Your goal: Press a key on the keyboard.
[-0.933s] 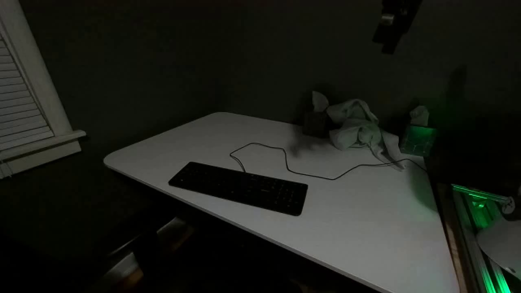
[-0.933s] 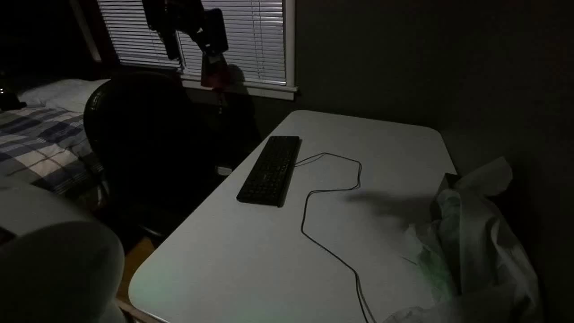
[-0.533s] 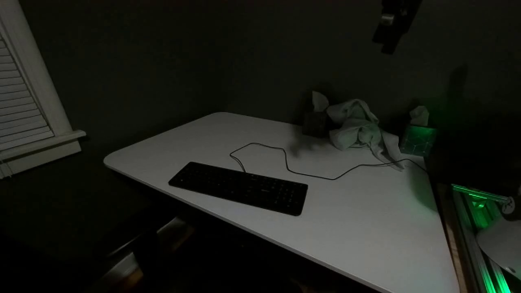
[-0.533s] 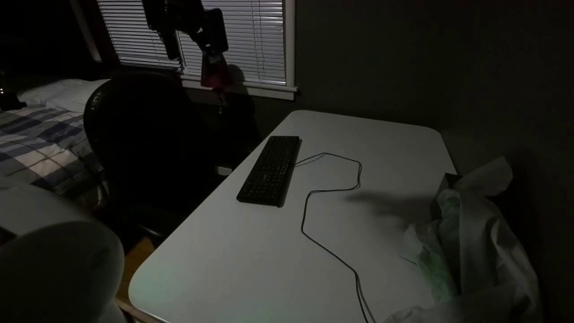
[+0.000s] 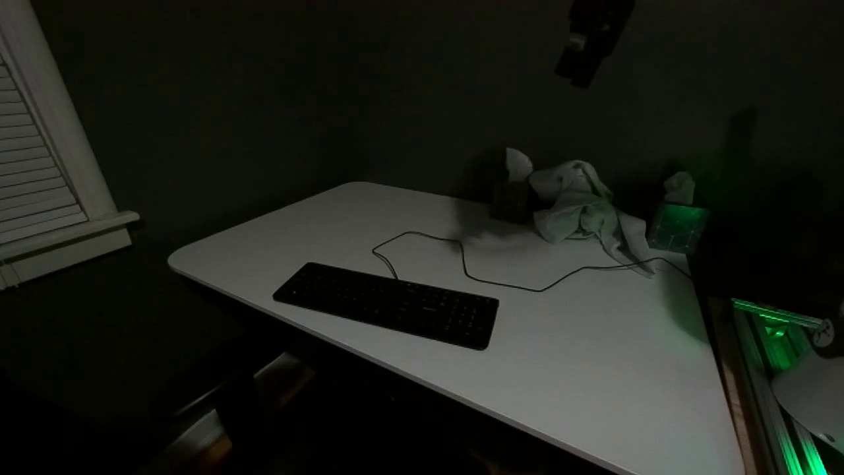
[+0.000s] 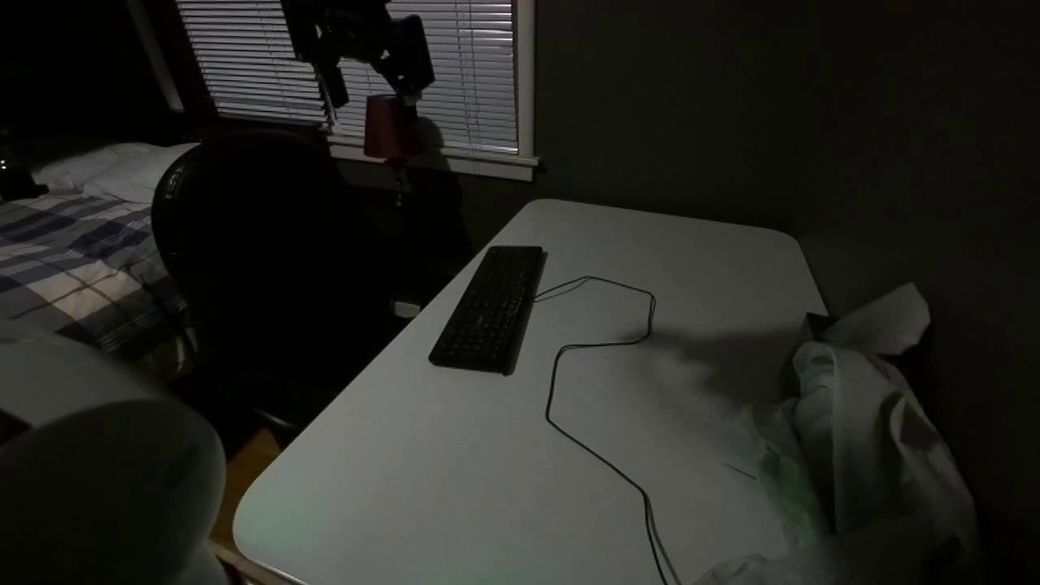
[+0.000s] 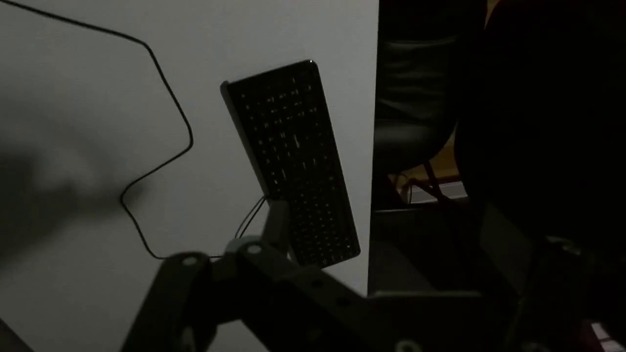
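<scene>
The black keyboard (image 5: 386, 305) lies flat on the white table near its long edge. It shows in an exterior view (image 6: 490, 309) and in the wrist view (image 7: 298, 161), with its thin dark cable (image 6: 601, 345) winding across the table. My gripper (image 6: 375, 88) hangs high above the table, in front of the window in that view. It shows at the top of an exterior view (image 5: 577, 69), well apart from the keyboard. In the wrist view the gripper (image 7: 391, 232) has its fingers spread wide with nothing between them; one finger overlaps the keyboard's cable side in the picture.
The white table (image 5: 593, 369) has a crumpled pale cloth or bag (image 5: 580, 204) and a dark tissue box (image 5: 511, 198) at the back. A green-lit tissue box (image 5: 678, 224) stands at the far right. A dark chair (image 6: 260, 268) stands beside the table. The room is very dark.
My gripper has moved left in an exterior view and slightly right in another, still high up. Its shadow on the table has shifted. The keyboard has not moved.
</scene>
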Robot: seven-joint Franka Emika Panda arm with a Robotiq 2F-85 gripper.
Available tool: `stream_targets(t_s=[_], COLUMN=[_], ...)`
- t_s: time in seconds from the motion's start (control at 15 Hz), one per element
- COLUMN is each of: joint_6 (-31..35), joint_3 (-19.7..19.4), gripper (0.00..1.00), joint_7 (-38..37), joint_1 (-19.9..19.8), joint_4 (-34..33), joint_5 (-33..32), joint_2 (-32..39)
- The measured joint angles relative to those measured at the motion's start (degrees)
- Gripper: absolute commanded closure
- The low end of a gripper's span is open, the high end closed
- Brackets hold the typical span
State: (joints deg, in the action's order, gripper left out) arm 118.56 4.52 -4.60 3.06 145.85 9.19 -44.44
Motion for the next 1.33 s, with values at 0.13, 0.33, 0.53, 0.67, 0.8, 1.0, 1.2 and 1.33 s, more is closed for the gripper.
stream_targets(t_s=[0.13, 0.33, 0.53, 0.67, 0.8, 1.0, 1.2, 1.33], joint_6=[3.34, 8.18, 11.12, 11.91, 11.94, 11.92, 11.64, 11.36], joint_3=[0.99, 1.61, 1.87, 1.99, 1.99, 1.64, 1.33, 1.2], gripper=[0.27, 0.51, 0.73, 0.89, 1.0, 1.0, 1.0, 1.0], joint_7=[0.39, 0.47, -0.04, -1.13, -3.28, -7.74, -12.04, -13.5], joint_1=[0.04, -0.04, -0.09, -0.09, -0.24, -0.58, -0.42, 0.19], joint_4=[-1.85, -5.2, -9.67, -13.38, -16.97, -21.54, -25.1, -26.87], joint_5=[-0.81, -3.45, -6.39, -8.51, -10.97, -13.81, -17.12, -18.7], joint_2=[5.59, 15.1, 24.81, 30.83, 36.11, 43.21, 49.11, 52.44])
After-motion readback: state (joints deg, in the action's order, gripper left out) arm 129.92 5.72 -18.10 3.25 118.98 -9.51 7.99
